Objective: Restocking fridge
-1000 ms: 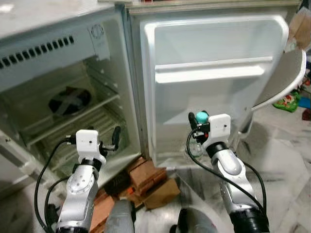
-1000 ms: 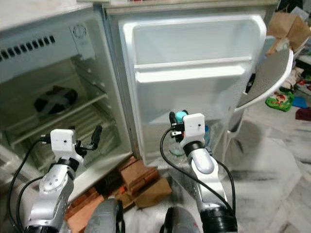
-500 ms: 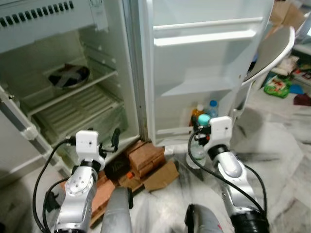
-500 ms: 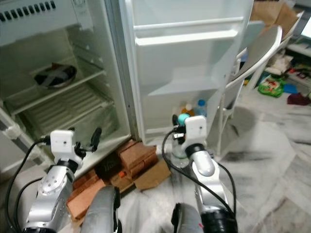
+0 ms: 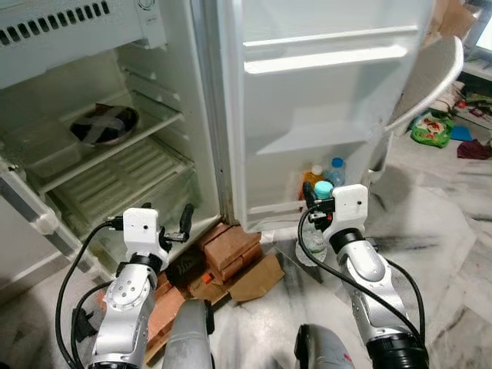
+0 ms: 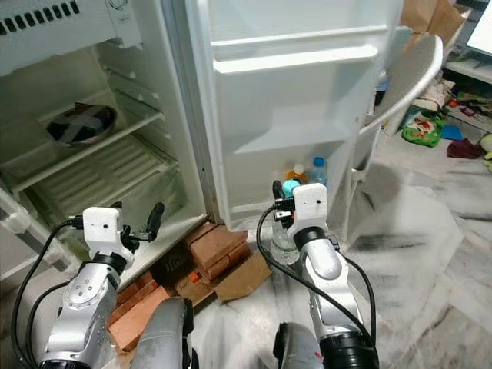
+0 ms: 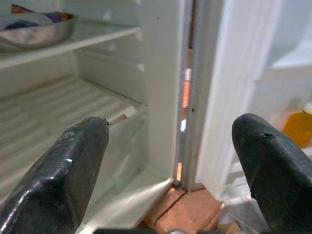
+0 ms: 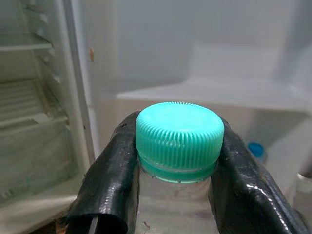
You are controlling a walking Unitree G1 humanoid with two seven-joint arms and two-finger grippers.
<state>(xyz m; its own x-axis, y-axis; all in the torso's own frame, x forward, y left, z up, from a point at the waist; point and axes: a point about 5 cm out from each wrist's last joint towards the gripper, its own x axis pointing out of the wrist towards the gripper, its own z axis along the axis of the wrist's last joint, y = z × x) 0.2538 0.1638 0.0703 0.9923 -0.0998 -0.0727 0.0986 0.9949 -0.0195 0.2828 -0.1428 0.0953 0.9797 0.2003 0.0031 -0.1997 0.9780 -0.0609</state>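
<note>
White fridge (image 5: 154, 92) open, metal bowl (image 5: 104, 125) on its shelf; door bin (image 5: 307, 201) holds orange bottle (image 5: 314, 175), blue-capped bottle (image 5: 336, 167). My right gripper (image 5: 314, 209) pinches clear teal-capped bottle (image 8: 179, 141) near bin, unplaced. Left gripper (image 7: 170, 161) spread, empty, before fridge.

The head views were unevenly lit, with the fridge interior dim and shadowed, and the white fridge door (image 5: 330, 115) washed out toward glare while the floor near the lower edge smeared with slight motion blur. In the left wrist view the black fingers (image 7: 63, 175) sat close and soft, with the shelves behind sharper. In the right wrist view the teal cap (image 8: 179, 139) was crisp against a hazy, dim background.
</note>
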